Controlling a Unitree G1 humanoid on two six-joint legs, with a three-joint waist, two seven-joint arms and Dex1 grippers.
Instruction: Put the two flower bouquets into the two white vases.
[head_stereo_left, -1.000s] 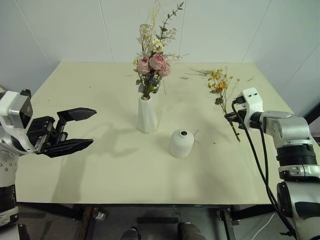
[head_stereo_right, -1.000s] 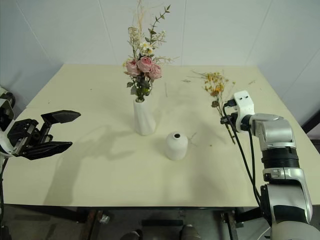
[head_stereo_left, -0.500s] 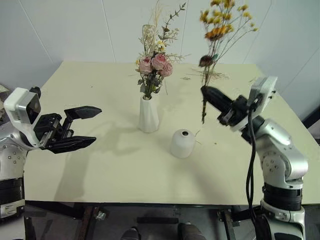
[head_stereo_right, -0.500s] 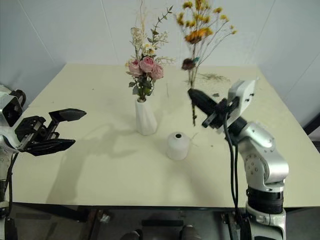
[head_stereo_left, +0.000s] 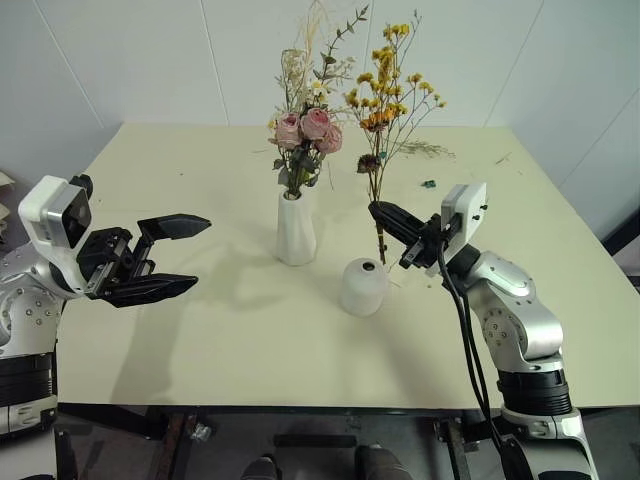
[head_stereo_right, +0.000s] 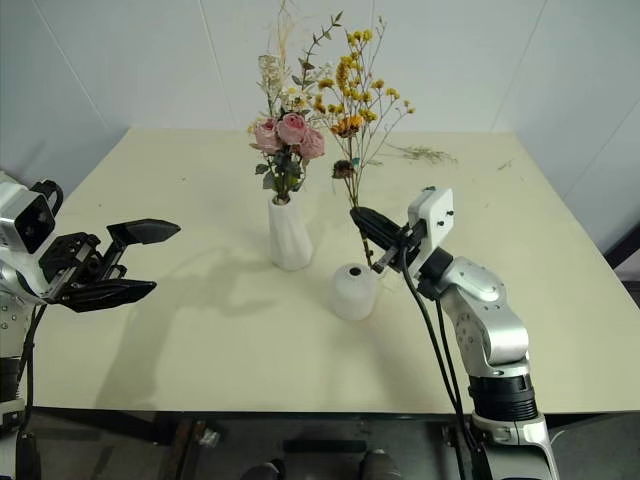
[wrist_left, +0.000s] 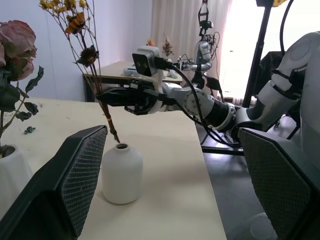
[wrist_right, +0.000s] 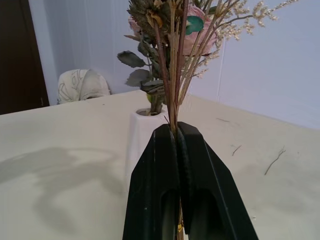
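The pink rose bouquet (head_stereo_left: 310, 128) stands in the tall white vase (head_stereo_left: 296, 228) at the middle of the table. Just right of it and nearer to me sits the short rounded white vase (head_stereo_left: 363, 287), with its top hole open. My right gripper (head_stereo_left: 380, 213) is shut on the brown stems of the yellow-orange spray (head_stereo_left: 388, 90), which it holds upright. The stem ends hang just behind and above the short vase. In the right wrist view the stems (wrist_right: 174, 75) run up between the shut fingers. My left gripper (head_stereo_left: 200, 253) hovers open at the left, holding nothing.
Loose dry twigs (head_stereo_left: 428, 150) and a small green scrap (head_stereo_left: 428, 184) lie on the far right of the cream table (head_stereo_left: 180, 350). A white wall stands close behind the table. The left wrist view shows another robot (wrist_left: 202, 50) and desks in the background.
My right gripper swung the yellow spray from the table's right side up and to the left, then lowered it beside the short vase. The left gripper has barely moved.
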